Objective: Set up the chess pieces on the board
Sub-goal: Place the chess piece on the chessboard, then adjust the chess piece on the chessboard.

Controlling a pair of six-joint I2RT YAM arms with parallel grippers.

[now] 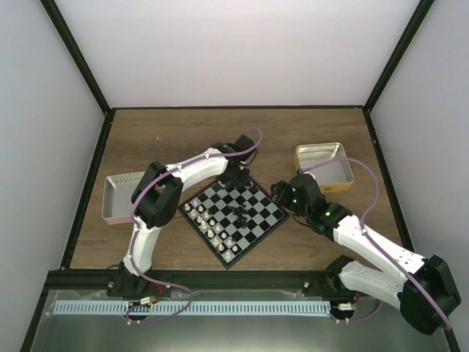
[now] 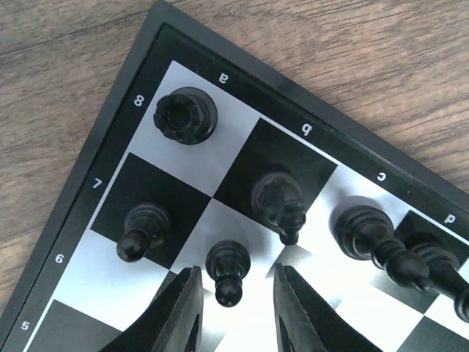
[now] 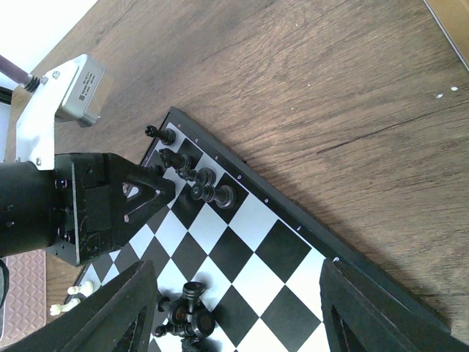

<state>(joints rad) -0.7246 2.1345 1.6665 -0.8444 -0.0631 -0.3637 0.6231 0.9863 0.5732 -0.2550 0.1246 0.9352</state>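
Board (image 1: 265,213) lies flat, turned diamondwise, 1 diagonal running near to far.

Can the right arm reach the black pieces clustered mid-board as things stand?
Probably yes: the right claw hangs open off to the right of the clustered black pieces, with nothing between.

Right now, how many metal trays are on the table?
2. The pink-rimmed tray lies left of the chessboard, partly behind the left arm. The tan-rimmed tray sits beyond the board's right corner. No others show.
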